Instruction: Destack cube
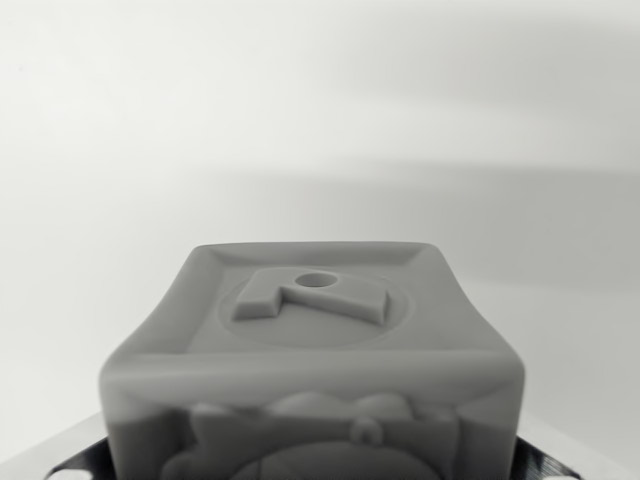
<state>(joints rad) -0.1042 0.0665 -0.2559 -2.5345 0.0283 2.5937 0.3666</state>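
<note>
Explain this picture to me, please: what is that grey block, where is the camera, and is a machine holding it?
The picture comes from a small camera on the wrist of a robot arm, so you are looking along the arm's own line of sight. The big grey thing close to the lens is a cube. Its upper face has a raised rim and a round recess with an angular raised shape and a small hole in it. The face nearest the camera also carries relief shapes, but it is too blurred to read. Behind it is a plain pale surface with a soft shadow. At the bottom corners you can see bits of shiny metal, part of the claw's fingers. Only the tips of the claw's fingers show, so I cannot tell whether the cube is held, nor whether another cube sits beneath it.
</note>
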